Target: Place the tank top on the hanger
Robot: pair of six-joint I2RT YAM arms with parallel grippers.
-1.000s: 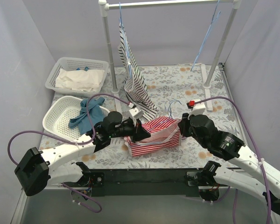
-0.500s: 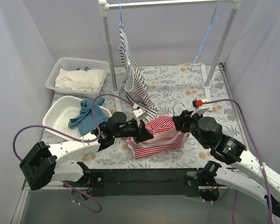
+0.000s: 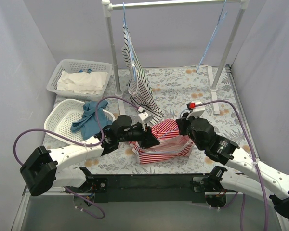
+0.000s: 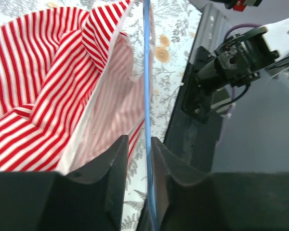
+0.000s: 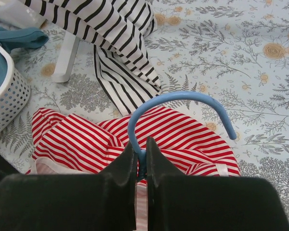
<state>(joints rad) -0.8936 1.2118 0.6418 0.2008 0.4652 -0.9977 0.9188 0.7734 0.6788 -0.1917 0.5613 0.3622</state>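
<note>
The red-and-white striped tank top (image 3: 164, 139) lies crumpled on the floral table between my two grippers, also in the left wrist view (image 4: 48, 86) and the right wrist view (image 5: 86, 139). The light-blue hanger (image 5: 178, 96) lies over it with its hook pointing away from me. My right gripper (image 5: 140, 142) is shut on the hanger's neck just below the hook, at the top's right edge (image 3: 180, 126). My left gripper (image 4: 139, 139) sits at the top's left edge (image 3: 153, 139), its jaws narrowly apart with the hanger's wire (image 4: 146, 72) running between them along the right finger.
A black-and-white striped top (image 3: 137, 82) hangs from the rack rail (image 3: 173, 4), and a spare blue hanger (image 3: 212, 38) hangs at the right. A white basket (image 3: 58, 130) holds a teal cloth (image 3: 89, 118). Another basket (image 3: 101, 65) behind holds white cloth.
My right gripper has moved left and toward the tank top with the hanger. My left gripper has shifted slightly right. The top is more bunched between them.
</note>
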